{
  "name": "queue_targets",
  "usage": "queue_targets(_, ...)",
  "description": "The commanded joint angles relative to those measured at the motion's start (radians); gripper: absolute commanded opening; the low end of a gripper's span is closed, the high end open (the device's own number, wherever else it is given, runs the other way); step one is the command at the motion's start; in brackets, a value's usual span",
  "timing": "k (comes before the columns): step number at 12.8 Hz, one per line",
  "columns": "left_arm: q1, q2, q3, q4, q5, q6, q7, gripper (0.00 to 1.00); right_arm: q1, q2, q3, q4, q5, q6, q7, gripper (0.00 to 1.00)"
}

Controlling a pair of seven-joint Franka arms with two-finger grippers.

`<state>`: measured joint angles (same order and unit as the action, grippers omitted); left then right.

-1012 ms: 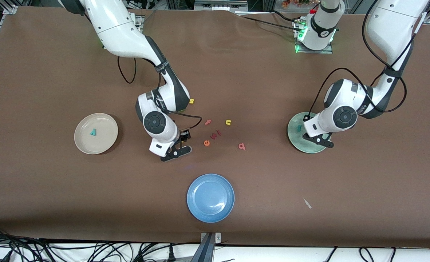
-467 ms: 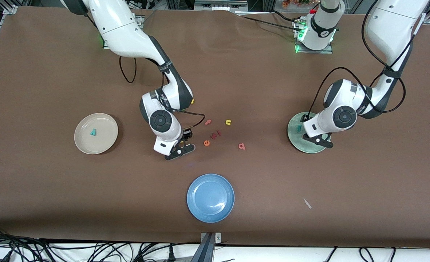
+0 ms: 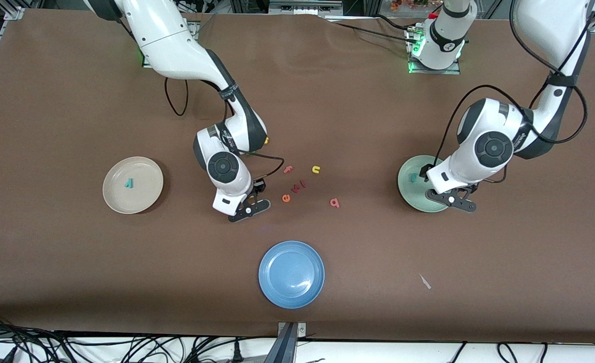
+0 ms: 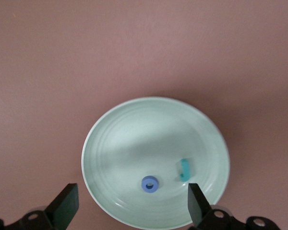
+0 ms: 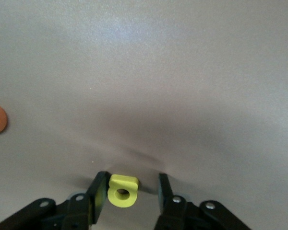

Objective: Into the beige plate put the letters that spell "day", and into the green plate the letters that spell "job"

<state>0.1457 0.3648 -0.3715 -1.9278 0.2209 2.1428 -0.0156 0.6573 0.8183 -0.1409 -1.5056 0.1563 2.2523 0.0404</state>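
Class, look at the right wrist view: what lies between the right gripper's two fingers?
A small yellow foam letter lies on the table between the right gripper's fingers, close against one finger with a gap to its partner; the right wrist view shows it.

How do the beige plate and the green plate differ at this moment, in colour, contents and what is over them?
The beige plate is cream; the green plate is pale mint. The beige plate holds one teal letter, while the green plate holds two, a blue "o" and a teal letter. The left gripper hangs open over the green plate; nothing is over the beige plate. Both are round, shallow and similar in size.
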Motion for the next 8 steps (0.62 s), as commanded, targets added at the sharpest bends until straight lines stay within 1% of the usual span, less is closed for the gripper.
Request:
queue_targets(1, -0.04, -0.009, 0.002, 0.055, -0.13, -0.037, -0.026, 1.0, 0.012, 0.025, -0.003, 0.027, -0.006, 0.003, 0.01, 0.44)
queue_targets(2, -0.05, -0.007, 0.002, 0.068, -0.158, -0.037, -0.058, 1.0, 0.012, 0.025, -0.003, 0.027, -0.006, 0.004, 0.01, 0.43)
queue_targets(3, -0.07, -0.001, 0.002, 0.079, -0.161, -0.035, -0.107, 1.0, 0.012, 0.027, -0.003, 0.025, -0.006, 0.015, 0.01, 0.41)
queue_targets(4, -0.086, 0.012, 0.002, 0.096, -0.161, -0.034, -0.171, 1.0, 0.015, 0.027, -0.003, 0.025, -0.006, 0.018, 0.01, 0.38)
queue_targets(7, -0.155, 0.074, 0.002, 0.133, -0.161, -0.023, -0.341, 1.0, 0.019, 0.028, -0.003, 0.027, -0.008, 0.018, 0.01, 0.32)
queue_targets(8, -0.185, 0.097, 0.003, 0.159, -0.16, -0.003, -0.386, 1.0, 0.019, 0.028, -0.003, 0.025, -0.008, 0.018, 0.012, 0.32)
